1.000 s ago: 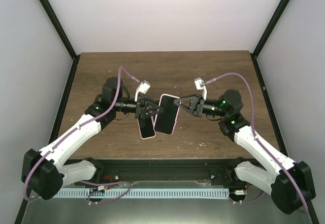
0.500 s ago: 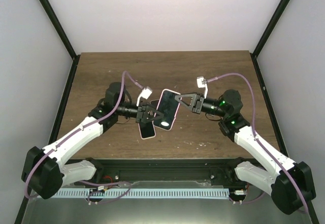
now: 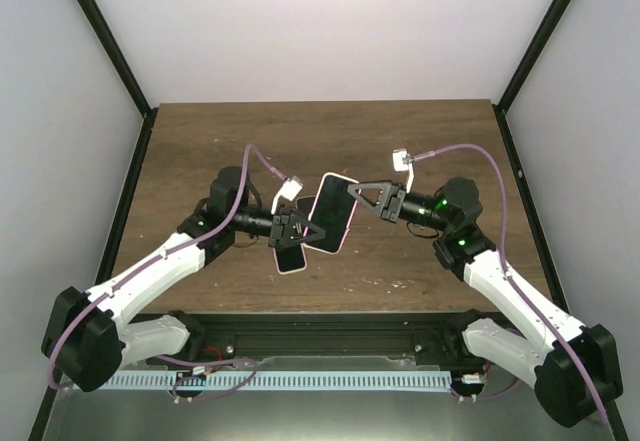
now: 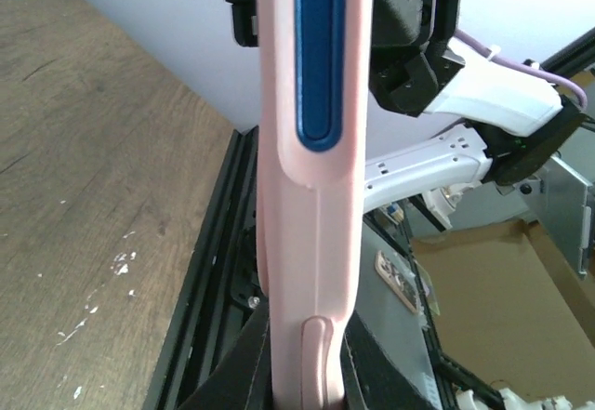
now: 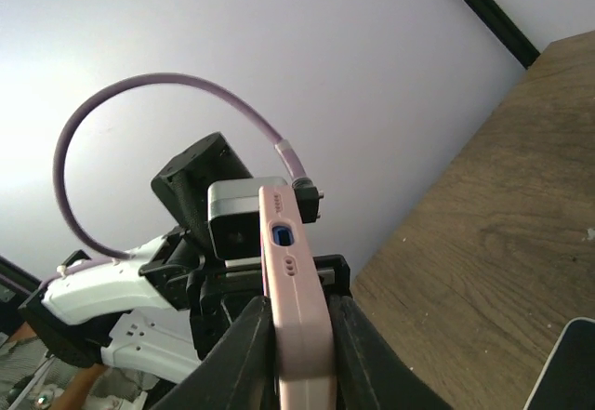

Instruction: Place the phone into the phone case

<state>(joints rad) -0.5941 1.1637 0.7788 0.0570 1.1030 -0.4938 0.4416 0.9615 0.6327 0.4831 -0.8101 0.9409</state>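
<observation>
A pink phone case [image 3: 330, 213] with a dark face hangs above the table between both arms. Blue shows through its side cutouts. My left gripper [image 3: 305, 229] is shut on its lower left edge; in the left wrist view the case [image 4: 311, 196] stands edge-on between my gripper's [image 4: 307, 359] fingers. My right gripper [image 3: 362, 196] is opening around its upper right edge; in the right wrist view the case [image 5: 293, 280] sits between my gripper's [image 5: 299, 336] fingers. A dark, pale-rimmed phone-shaped slab [image 3: 290, 258] lies flat on the table below the left gripper. Its corner shows in the right wrist view [image 5: 567, 368].
The brown wooden table [image 3: 200, 151] is walled by white panels with black frame posts. A black rail [image 3: 320, 326] runs along the near edge between the arm bases. Purple cables loop over both wrists.
The held case has shifted slightly up and away and tilted. The left gripper has moved toward the near edge along the case. The right gripper has stayed on the upper edge.
</observation>
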